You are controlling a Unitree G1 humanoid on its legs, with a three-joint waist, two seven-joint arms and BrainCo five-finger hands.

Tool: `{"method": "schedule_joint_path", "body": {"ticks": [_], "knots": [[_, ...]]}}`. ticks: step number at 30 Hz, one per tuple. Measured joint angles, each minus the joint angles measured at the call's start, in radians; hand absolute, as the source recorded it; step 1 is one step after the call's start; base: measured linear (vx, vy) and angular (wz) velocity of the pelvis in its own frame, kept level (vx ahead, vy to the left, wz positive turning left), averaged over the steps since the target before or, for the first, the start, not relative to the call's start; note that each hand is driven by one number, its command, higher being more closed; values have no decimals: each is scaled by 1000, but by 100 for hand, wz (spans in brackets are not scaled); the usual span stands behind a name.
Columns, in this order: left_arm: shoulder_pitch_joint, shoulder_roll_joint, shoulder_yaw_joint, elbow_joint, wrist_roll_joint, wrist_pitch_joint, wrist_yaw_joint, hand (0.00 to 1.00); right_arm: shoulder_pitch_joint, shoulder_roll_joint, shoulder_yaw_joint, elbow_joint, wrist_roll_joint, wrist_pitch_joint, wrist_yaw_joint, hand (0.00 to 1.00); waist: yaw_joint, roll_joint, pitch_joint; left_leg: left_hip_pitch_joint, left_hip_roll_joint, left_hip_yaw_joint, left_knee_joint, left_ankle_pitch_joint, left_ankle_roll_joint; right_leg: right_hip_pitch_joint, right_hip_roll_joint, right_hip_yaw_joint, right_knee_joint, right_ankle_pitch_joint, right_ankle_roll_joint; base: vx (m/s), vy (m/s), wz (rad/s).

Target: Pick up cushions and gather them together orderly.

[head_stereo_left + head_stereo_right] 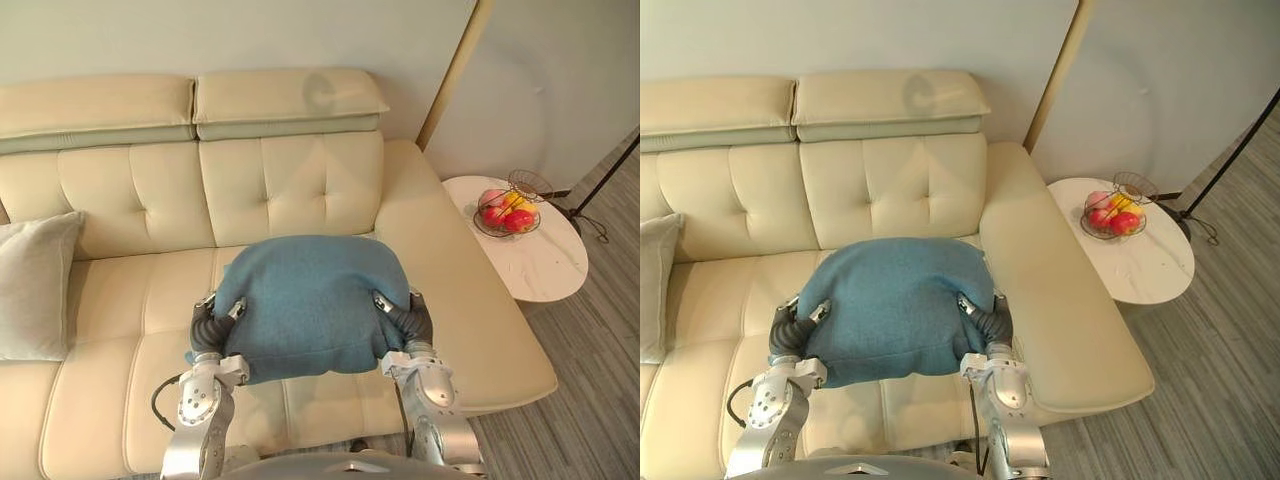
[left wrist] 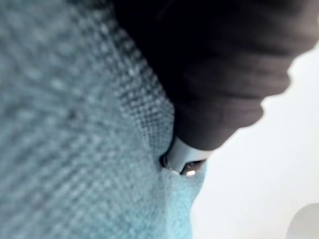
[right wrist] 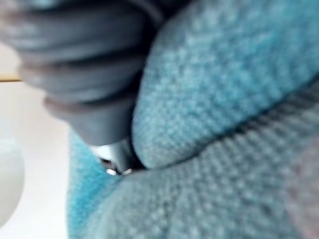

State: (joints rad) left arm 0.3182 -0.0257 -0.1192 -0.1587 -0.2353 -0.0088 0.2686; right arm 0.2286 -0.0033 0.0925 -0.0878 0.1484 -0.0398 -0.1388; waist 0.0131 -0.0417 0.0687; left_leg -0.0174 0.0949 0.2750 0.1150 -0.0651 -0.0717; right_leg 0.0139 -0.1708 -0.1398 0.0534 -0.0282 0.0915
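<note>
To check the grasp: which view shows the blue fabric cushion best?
The left eye view: the whole blue fabric cushion shows, between left hand and right hand. The right eye view matches; both wrist views give its weave close up.

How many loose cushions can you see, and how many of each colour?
blue cushion: 1
grey cushion: 1
Total: 2
</note>
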Motion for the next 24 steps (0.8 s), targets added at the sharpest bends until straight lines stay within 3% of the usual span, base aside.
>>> {"method": "schedule_joint_path", "body": {"ticks": [9,18,20,24], "knots": [[-48,22,-15,18,8,1,40,100,-101,-1,5,55,-41,0,-40,100,-4,3,1,-56,-2,-10,-102,80,0,-86,22,-3,-34,41,0,-64,-32,0],[-540,117,4,121,46,0,251,100,-533,0,33,110,-118,-1,-253,100,17,50,84,-275,-5,-53,-139,193,14,-302,23,-28,-22,111,2,-140,12,12],[-690,144,8,133,51,0,320,100,-647,0,33,110,-159,-1,-331,100,23,54,87,-322,-4,-60,-162,223,8,-368,23,-36,6,111,1,-97,2,12],[-915,201,11,133,69,-5,389,100,-836,-1,12,110,-235,-1,-429,100,22,54,88,-397,-5,-71,-192,264,9,-458,24,-38,19,119,0,-41,-5,4]]}}
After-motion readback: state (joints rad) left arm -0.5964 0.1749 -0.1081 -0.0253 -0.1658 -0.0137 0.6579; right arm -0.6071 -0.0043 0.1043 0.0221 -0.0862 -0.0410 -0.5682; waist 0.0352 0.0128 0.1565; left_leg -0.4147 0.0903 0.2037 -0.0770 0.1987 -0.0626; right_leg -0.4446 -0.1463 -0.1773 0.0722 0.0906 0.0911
